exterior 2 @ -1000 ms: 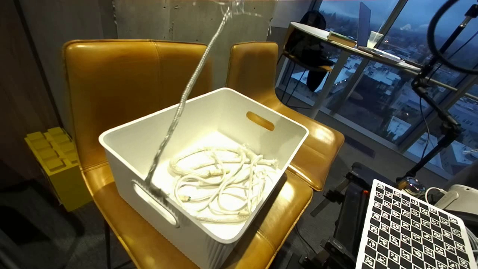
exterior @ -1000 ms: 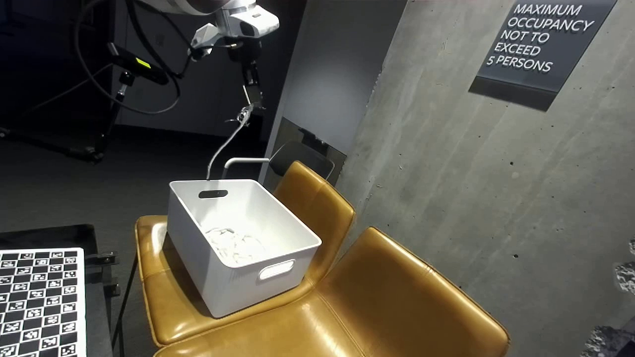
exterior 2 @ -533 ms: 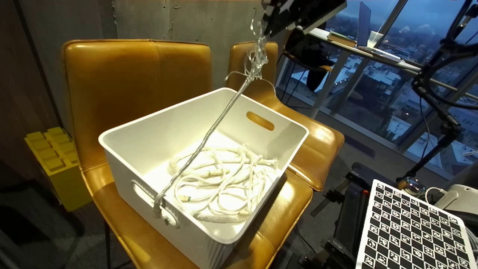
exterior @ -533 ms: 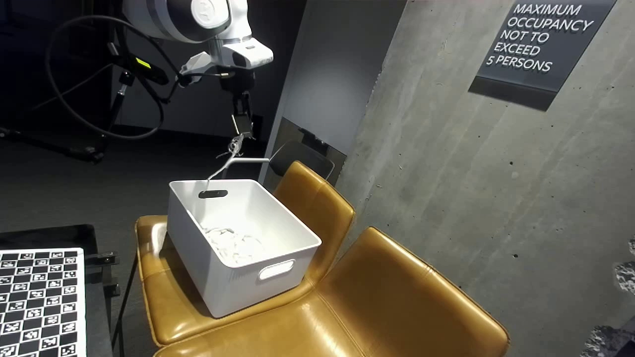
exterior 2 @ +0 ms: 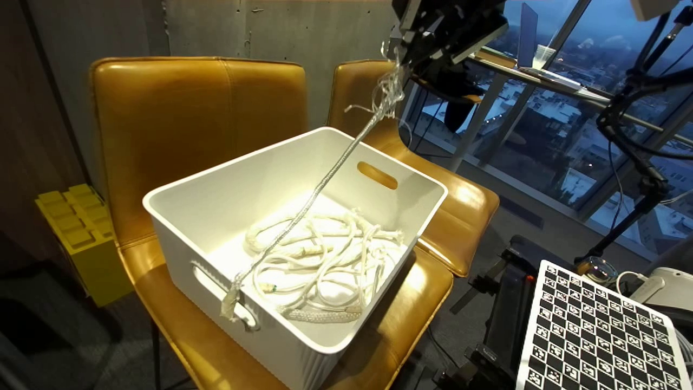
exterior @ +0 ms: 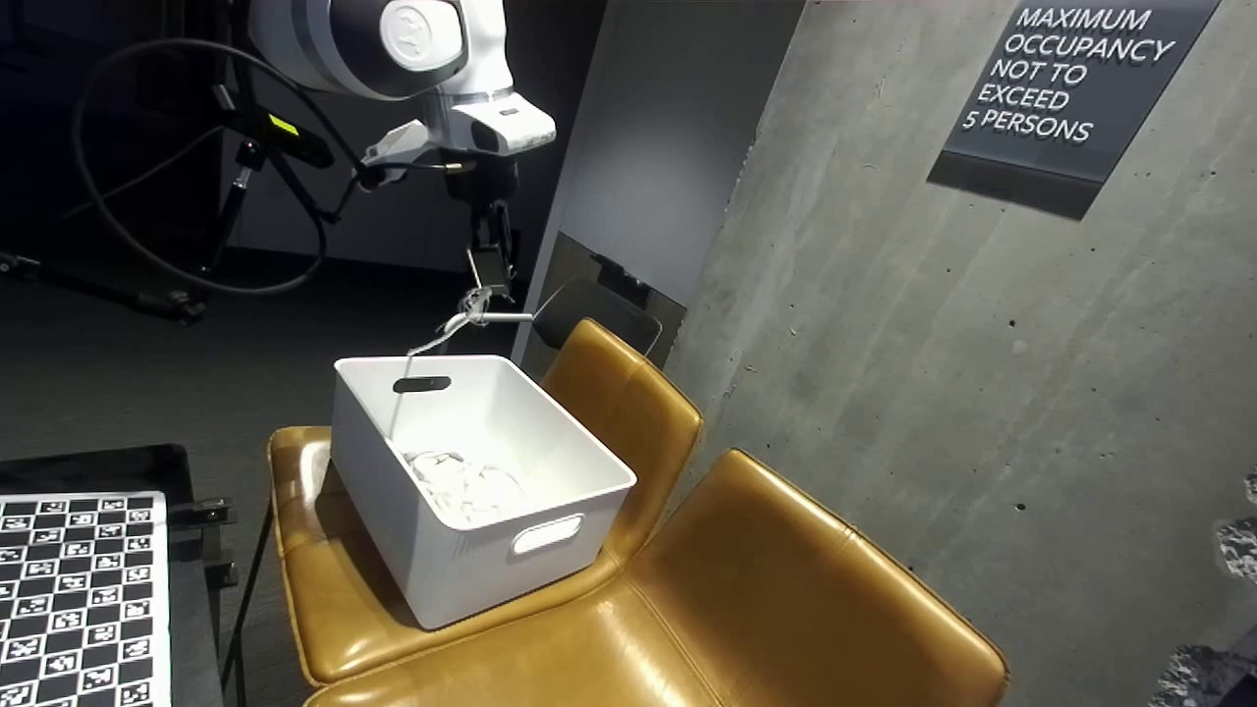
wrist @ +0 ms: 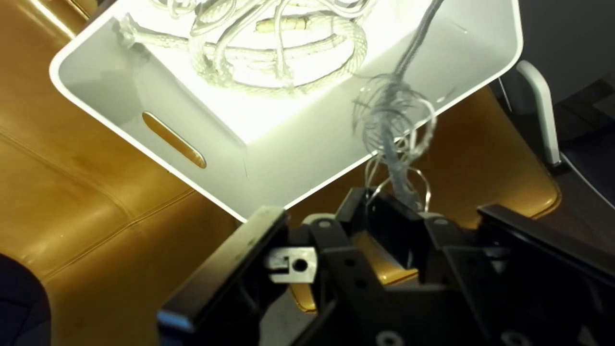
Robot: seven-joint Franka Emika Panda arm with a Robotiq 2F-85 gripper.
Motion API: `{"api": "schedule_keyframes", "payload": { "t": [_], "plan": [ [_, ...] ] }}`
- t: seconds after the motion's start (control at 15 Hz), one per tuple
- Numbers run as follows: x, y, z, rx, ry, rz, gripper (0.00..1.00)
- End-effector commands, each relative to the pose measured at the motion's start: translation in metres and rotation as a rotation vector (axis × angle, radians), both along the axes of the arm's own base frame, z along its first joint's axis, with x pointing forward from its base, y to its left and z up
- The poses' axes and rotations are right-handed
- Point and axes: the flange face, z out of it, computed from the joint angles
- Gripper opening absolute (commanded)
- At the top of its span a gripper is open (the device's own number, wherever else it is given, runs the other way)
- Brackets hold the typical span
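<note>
My gripper is shut, with the frayed, stringy end of a grey braided rope caught at its fingertips. In both exterior views the gripper hangs above a white plastic bin. From the fingers the rope slants down to the bin wall with a handle slot. Its pale lower tip shows near that slot; I cannot tell whether it lies inside or outside the wall. Several coiled white ropes lie on the bin's floor, also visible in both exterior views.
The bin stands on a tan leather chair, beside a second tan chair. A patterned board lies on a black stand to one side. A yellow block, a concrete wall and a camera boom surround the chairs.
The gripper has come down and across toward the bin, entering the exterior view where it was cut off above. The held rope has lowered with it and now slants across the bin's opening.
</note>
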Motion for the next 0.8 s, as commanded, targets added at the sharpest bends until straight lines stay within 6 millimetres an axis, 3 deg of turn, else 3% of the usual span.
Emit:
{"api": "schedule_keyframes", "payload": {
  "t": [0.0,0.13,0.33,0.53,0.73],
  "plan": [
    [0.003,-0.036,0.027,0.004,-0.029,-0.019,0.03],
    [0.008,-0.061,0.035,0.008,-0.039,-0.035,0.03],
    [0.011,-0.085,0.023,-0.002,-0.033,-0.038,0.03],
    [0.008,-0.085,0.01,-0.02,-0.013,-0.021,0.03],
    [0.003,-0.071,-0.006,-0.033,0.012,0.003,0.03]
  ]
}}
